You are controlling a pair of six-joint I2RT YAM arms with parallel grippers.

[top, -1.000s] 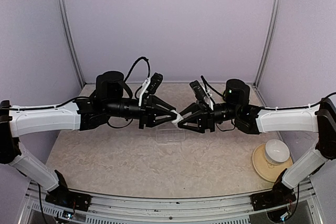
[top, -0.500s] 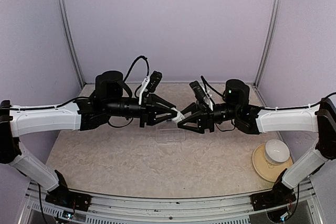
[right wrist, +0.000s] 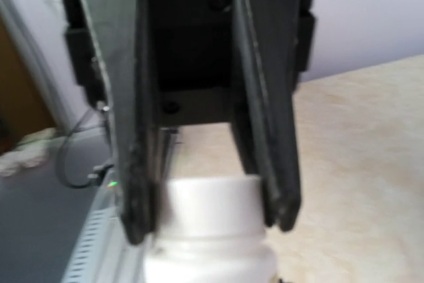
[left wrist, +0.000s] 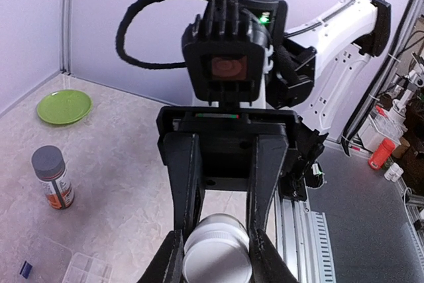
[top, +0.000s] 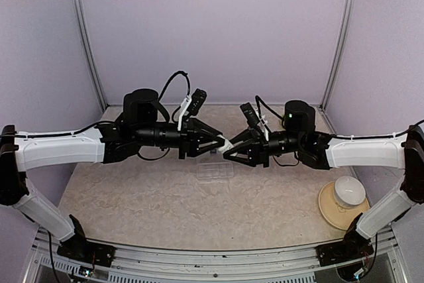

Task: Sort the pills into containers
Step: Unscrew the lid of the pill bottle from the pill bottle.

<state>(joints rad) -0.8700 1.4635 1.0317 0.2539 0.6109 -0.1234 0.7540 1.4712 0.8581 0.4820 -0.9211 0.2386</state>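
Left gripper [top: 220, 144]: clamped on the white bottle [left wrist: 217, 256], which I held in the air above the table [top: 132, 197]. Its round white end showed between my fingers.
Right gripper [top: 230, 153]: it met the left one tip to tip and was closed on the same bottle from the opposite side.
Cap [right wrist: 209, 203]: in the blurred right wrist view, black fingers sat tight against both its sides, with the wider bottle body below it.
Pill box [top: 215, 171]: clear and flat on the table, below where my two grippers met, touched by neither.
Pill [left wrist: 25, 269]: one dark blue piece lay beside the box.
Capped bottle [left wrist: 53, 177]: gray lid, orange label, upright on the table near the box.
Green plate [left wrist: 64, 106]: beyond that bottle, toward the wall.
White bowl [top: 349, 191]: on a tan plate [top: 331, 215] at my right, well apart from the box.
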